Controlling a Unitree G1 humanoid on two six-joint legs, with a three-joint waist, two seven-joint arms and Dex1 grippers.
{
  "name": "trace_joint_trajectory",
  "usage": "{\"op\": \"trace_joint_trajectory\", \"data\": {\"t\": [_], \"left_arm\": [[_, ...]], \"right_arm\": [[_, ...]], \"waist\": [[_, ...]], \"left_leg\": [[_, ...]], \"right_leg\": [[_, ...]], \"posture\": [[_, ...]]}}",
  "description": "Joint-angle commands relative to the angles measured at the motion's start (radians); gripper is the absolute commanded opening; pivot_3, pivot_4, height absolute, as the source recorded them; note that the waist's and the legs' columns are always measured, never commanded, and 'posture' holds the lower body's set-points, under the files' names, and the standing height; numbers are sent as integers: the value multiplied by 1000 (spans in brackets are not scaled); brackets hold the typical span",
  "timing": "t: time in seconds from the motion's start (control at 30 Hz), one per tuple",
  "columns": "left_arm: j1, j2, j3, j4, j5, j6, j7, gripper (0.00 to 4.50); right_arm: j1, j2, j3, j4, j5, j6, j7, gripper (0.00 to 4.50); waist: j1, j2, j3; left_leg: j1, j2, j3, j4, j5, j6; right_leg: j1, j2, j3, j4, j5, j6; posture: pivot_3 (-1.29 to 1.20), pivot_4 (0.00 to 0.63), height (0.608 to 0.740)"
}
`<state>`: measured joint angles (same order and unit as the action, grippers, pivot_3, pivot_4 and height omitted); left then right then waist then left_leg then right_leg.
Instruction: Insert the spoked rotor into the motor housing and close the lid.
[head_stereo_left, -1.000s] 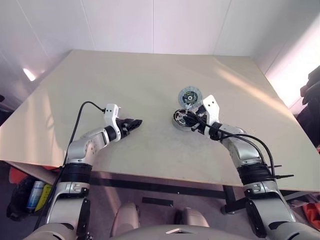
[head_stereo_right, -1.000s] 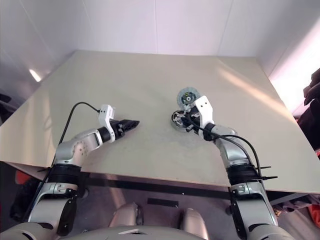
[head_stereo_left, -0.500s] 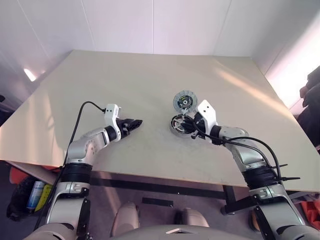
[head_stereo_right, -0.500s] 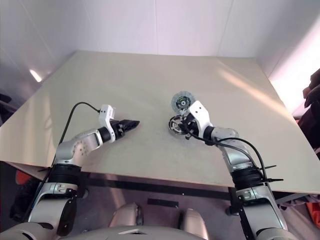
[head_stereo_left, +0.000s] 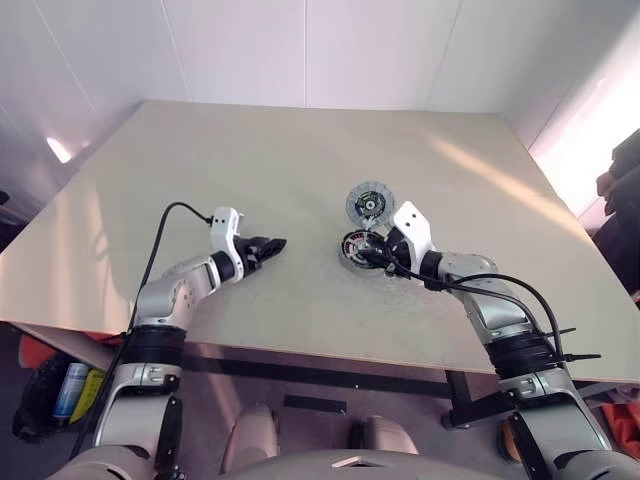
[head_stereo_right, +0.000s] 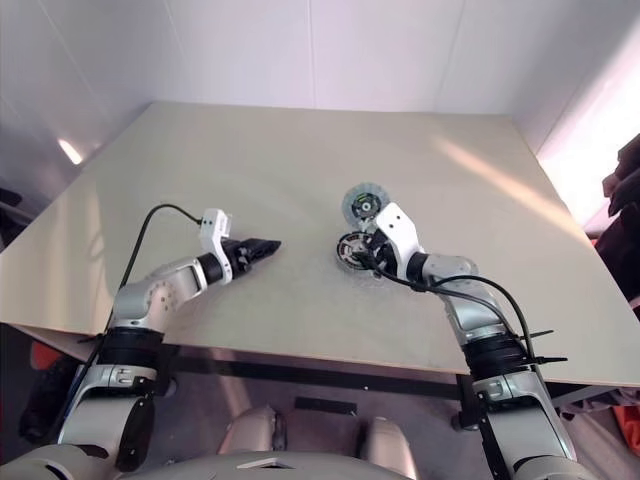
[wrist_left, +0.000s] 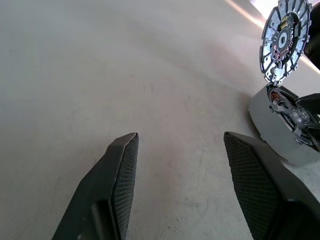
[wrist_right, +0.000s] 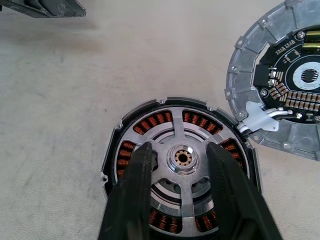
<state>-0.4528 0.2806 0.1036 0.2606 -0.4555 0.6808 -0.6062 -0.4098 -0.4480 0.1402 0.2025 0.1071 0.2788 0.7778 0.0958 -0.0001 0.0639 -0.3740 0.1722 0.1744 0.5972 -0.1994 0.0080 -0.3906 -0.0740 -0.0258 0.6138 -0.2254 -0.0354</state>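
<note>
Pale desk (head_stereo_left: 300, 170), white walls behind. Your item, the spoked rotor (wrist_right: 181, 165), lies flat inside the motor housing (wrist_right: 112, 150), hub centred, copper coils showing between its spokes; reckon it rigid metal, smooth, weighty for its size. The lid (wrist_right: 280, 80), finned, just as stiff, stands tilted up, hinged to the housing's edge; take it by the rim, clear of the circuitry. Right gripper (wrist_right: 180, 190): fingers parted over the rotor, holding nothing. Left gripper (wrist_left: 180, 150): open, empty, well apart.

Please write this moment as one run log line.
silver spoked rotor: seated in coil-ringed motor housing | finned silver lid: open beside housing | right gripper: open over hub | left gripper: open, idle
</note>
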Motion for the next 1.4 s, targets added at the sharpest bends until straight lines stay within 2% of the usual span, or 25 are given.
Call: {"op": "trace_joint_trajectory", "data": {"t": [0.03,0.37,0.6,0.7,0.9,0.93,1.27,1.4], "left_arm": [[-20,5,8,-15,-3,-18,-8,2879],[-37,-1,8,14,-3,-36,-16,2879],[-40,-1,5,22,-3,-31,-23,2879],[-45,-6,6,26,-4,-32,-20,2879],[-29,-14,7,11,-5,-31,-13,2879],[-27,-15,8,8,-5,-29,-11,2879],[-5,-12,12,-24,-10,-17,-1,2879],[1,-12,13,-35,-12,-11,5,2879]], "right_arm": [[-19,-2,-12,-5,-11,-38,-11,3010],[-51,37,-93,-69,129,4,27,3010],[-55,39,-94,-42,104,6,-13,3010],[-75,38,-83,8,69,-5,-43,2376],[-79,41,-55,44,33,-30,-39,277],[-88,44,-53,52,30,-33,-44,40],[-147,81,-42,108,14,-56,-58,40],[-136,124,-37,224,10,-72,-69,40]], "waist": [[0,0,0],[0,0,0],[0,0,0],[0,0,0],[0,0,0],[0,0,0],[-2,0,0],[-2,0,0]], "left_leg": [[0,0,0,0,0,1],[1,0,0,0,-1,2],[1,0,0,0,-1,2],[1,0,0,0,-1,1],[1,0,0,0,-1,1],[1,0,0,0,-1,1],[1,0,0,0,-1,1],[1,0,0,0,-1,1]], "right_leg": [[0,0,0,0,0,0],[0,0,0,1,0,0],[1,0,0,1,0,0],[1,0,0,1,0,0],[1,0,0,1,0,0],[1,0,0,1,0,0],[1,0,0,1,0,0],[1,0,0,1,0,0]], "posture": [[0,0,740],[0,0,740],[0,0,740],[0,0,740],[0,0,740],[0,0,740],[0,0,740],[0,0,740]]}}
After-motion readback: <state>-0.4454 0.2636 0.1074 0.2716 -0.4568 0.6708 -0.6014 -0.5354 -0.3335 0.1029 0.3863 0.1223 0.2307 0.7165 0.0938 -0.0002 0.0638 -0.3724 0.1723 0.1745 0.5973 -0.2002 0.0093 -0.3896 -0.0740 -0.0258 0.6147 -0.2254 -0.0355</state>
